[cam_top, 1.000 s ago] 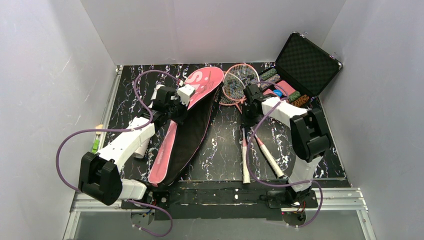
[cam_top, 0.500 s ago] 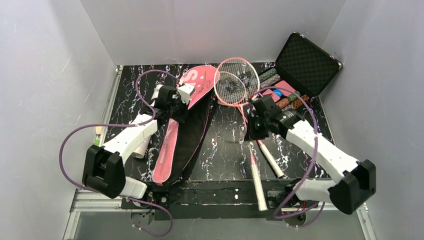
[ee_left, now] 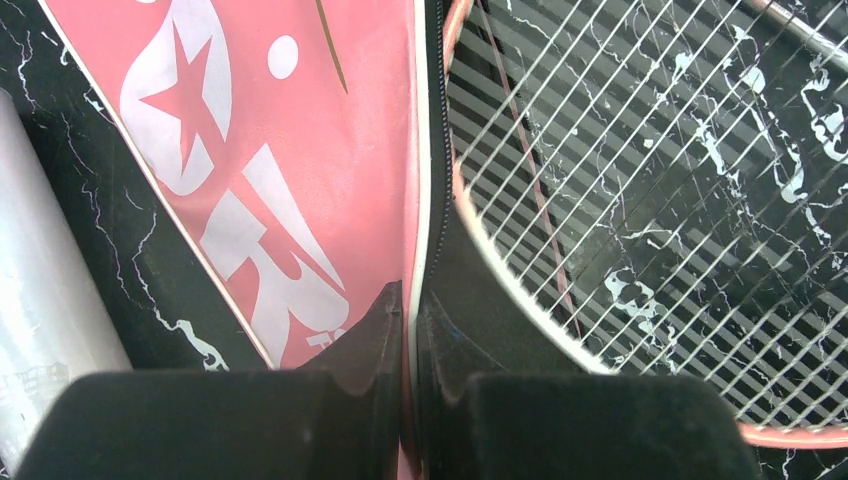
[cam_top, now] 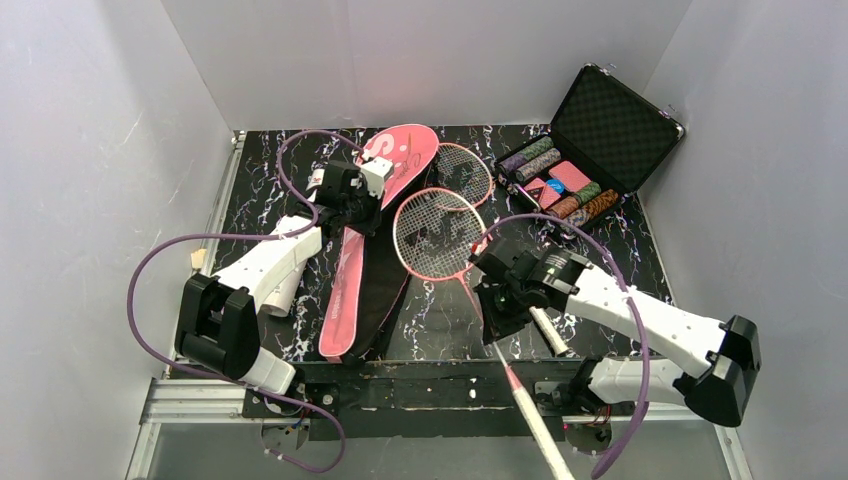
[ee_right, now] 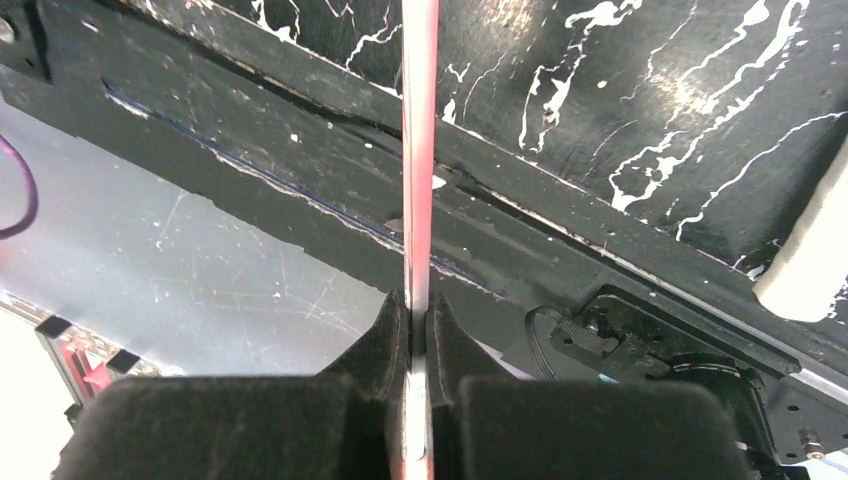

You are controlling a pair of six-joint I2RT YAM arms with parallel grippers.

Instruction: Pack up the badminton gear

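The long pink "SPORT" racket bag [cam_top: 345, 290] lies open at the left. My left gripper [cam_top: 352, 203] is shut on the rim of its upper flap [ee_left: 300, 150], pinching the white piping between the fingers [ee_left: 412, 310]. My right gripper [cam_top: 497, 300] is shut on the thin shaft [ee_right: 418, 150] of one pink-framed racket. Its head [cam_top: 438, 232] hangs beside the bag's opening, and its white handle [cam_top: 540, 430] sticks out past the near edge. The second racket's head [cam_top: 468, 170] lies behind it, with its handle [cam_top: 548, 330] near my right arm. The white-grey tube [cam_top: 278, 290] lies under my left arm. No shuttlecocks show.
An open black case [cam_top: 600, 125] with patterned chip rolls [cam_top: 560, 185] stands at the back right. A small pale object [cam_top: 197, 258] lies at the table's left edge. Grey walls close in the left, back and right. The arm bases and a metal rail [cam_top: 440, 395] run along the near edge.
My right arm has swung the held racket from the back right to the centre, its head now beside the bag and its handle over the near edge. The left gripper shifted slightly back with the flap.
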